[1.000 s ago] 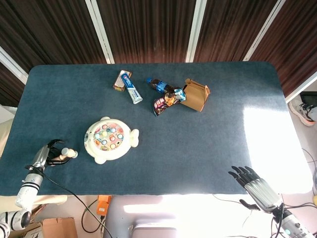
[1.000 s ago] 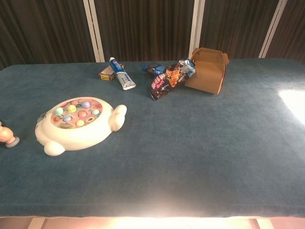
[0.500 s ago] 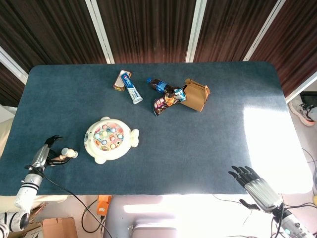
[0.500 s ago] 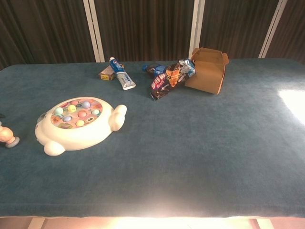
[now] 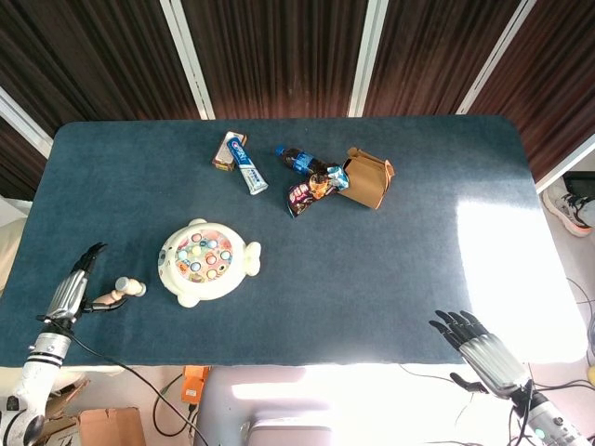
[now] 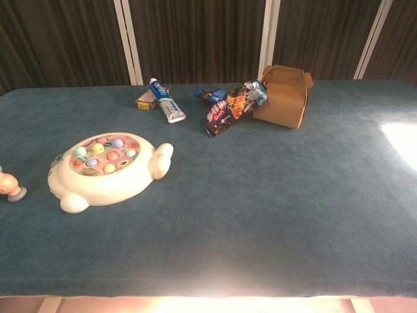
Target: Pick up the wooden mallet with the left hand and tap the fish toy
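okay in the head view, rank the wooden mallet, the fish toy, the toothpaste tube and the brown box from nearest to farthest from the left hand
From the left hand:
1. Wooden mallet, right beside the hand at the table's left edge.
2. Fish toy, just past the mallet.
3. Toothpaste tube, far side, near the middle.
4. Brown box, farther right along the far side.

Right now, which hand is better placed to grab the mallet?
Left. The left hand lies open right beside the wooden mallet, just left of the fish toy. The right hand is open at the table's opposite near corner.
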Motion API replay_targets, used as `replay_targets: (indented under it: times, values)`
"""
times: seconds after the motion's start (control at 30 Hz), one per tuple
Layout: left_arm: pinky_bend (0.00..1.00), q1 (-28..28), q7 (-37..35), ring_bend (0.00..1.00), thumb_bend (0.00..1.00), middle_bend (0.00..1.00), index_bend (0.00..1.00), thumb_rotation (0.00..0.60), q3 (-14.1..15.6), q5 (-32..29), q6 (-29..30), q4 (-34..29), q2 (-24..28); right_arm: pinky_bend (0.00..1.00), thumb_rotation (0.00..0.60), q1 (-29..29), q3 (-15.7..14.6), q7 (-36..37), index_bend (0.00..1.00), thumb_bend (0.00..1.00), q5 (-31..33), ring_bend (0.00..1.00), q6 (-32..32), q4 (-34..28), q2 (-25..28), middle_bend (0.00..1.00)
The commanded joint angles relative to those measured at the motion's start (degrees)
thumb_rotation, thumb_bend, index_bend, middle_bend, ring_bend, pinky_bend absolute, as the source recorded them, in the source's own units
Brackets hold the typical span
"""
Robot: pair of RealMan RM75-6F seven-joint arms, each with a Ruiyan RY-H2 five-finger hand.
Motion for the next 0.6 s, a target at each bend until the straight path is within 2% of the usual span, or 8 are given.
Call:
replay_targets:
  times: [0.03,0.2,0.37,0.47,0.6]
  values:
    - [0.09,2.2,1.2,0.0,0.09,0.0,0.1,0.6,1.1,3.2,6.6,-2.6,3.9,0.0,0.6,-0.2,-0.1,0.0,0.0,0.24,-0.3,0.0,0.5,-0.1,0.2,0.0]
    - [0.09,7.7,5.5,0.0,0.13,0.0,0.08,0.6,3.7,6.6,16.8,-7.4,11.5,0.0,0.6,-1.6,0.2,-0.9,0.0,0.24,0.8,0.0,2.5,-0.1,0.6,0.0]
    - [0.08,15.5,15.5,0.0,0.13,0.0,0.04,0.6,8.2,7.7,24.4,-18.8,18.8,0.0,0.6,-4.5,1.1,-3.7,0.0,0.24,5.0,0.0,4.9,-0.4,0.5,0.0]
    - [0.07,19.1,22.0,0.0,0.13,0.0,0.04,0.6,9.8,9.8,29.9,-21.6,17.9,0.0,0.6,-7.0,2.6,-8.5,0.0,0.24,8.0,0.0,8.0,-0.1,-0.9,0.0]
    - [0.07,20.2,25.2,0.0,0.13,0.0,0.04,0.6,11.1,11.2,30.5,-20.8,16.4,0.0,0.6,-8.8,4.1,-12.1,0.0,0.24,10.0,0.0,10.7,0.0,-2.6,0.0]
